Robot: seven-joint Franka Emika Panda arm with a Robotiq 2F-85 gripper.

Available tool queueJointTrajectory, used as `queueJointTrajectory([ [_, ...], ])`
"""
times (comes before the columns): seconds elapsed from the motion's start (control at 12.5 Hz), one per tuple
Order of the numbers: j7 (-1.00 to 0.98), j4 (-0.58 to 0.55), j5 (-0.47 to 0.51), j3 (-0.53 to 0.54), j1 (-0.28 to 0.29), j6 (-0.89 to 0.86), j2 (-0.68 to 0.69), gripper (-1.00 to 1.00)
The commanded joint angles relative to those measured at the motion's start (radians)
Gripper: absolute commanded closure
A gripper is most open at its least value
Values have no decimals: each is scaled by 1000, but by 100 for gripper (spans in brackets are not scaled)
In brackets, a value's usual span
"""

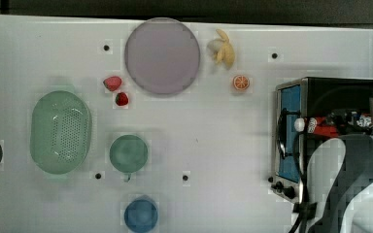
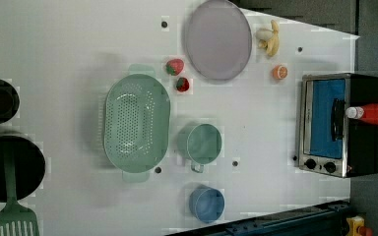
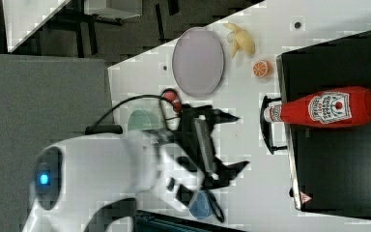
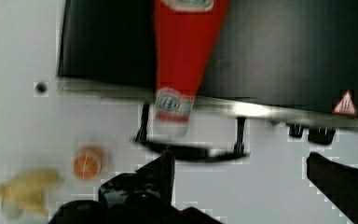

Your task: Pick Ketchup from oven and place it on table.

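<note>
White flat tabletop [image 1: 213, 145] holds a boxy black-topped toaster oven [image 3: 338, 159] with a slim red ketchup bottle [image 3: 326, 107] lying on its roof, the black gripper [image 3: 232, 142] spread wide nearby; a glancing approach could roll the bottle off.

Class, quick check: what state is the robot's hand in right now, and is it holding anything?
Hand: open, holding nothing; the slim red plastic ketchup bottle lies apart from it on the black-topped toaster oven.

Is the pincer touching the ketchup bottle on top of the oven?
Apart. In the right view the open pincer is clear of the ketchup bottle, with white table visible between them; the bottle lies on the oven top.
</note>
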Motion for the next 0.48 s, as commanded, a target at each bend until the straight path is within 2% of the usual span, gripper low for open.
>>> queueJointTrajectory([
  [0.08, 15, 61, -1, -49, -10, 72, 40, -100],
  [0.32, 14, 129, 7, -80, -26, 142, 178, -100],
  [0.48, 14, 153, 49, -83, -44, 188, 255, -100],
])
